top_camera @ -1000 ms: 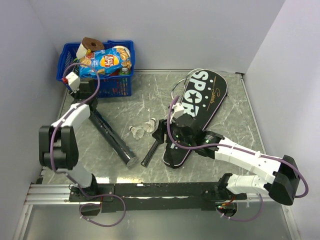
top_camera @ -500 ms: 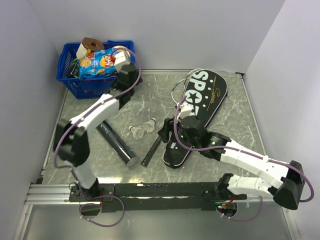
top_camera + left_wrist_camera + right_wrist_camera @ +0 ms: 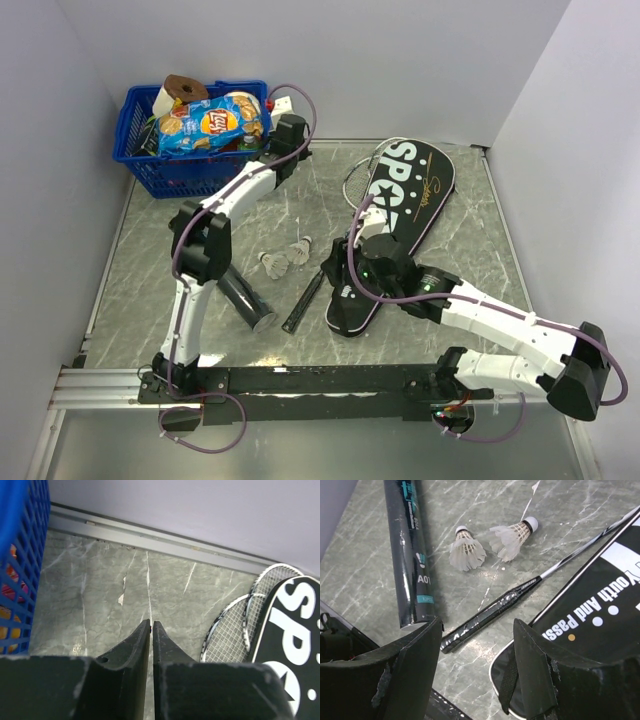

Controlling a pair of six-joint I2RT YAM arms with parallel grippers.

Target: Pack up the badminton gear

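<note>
The black bag (image 3: 400, 215) lettered SPORT lies at the right, also in the right wrist view (image 3: 590, 615) and the left wrist view (image 3: 290, 645). Two white-framed racket heads (image 3: 362, 170) (image 3: 230, 640) stick out from under its far end. One black racket handle (image 3: 305, 300) (image 3: 490, 615) lies left of the bag. The dark tube (image 3: 240, 295) (image 3: 410, 555) lies further left. My right gripper (image 3: 335, 265) (image 3: 477, 621) hangs open above the handle's end and the bag's corner, holding nothing. My left gripper (image 3: 296, 155) (image 3: 151, 622) is shut and empty, over bare table right of the basket.
A blue basket (image 3: 190, 165) (image 3: 20, 555) with a crisp packet (image 3: 210, 122) stands at the back left. Two white shuttlecocks (image 3: 272, 263) (image 3: 300, 250) lie between tube and handle, one (image 3: 466, 550) beside the other (image 3: 512, 536). Walls close the back and sides.
My left arm swung from the basket's left side across to its right, and its jaws closed. The right gripper shifted slightly and stayed open.
</note>
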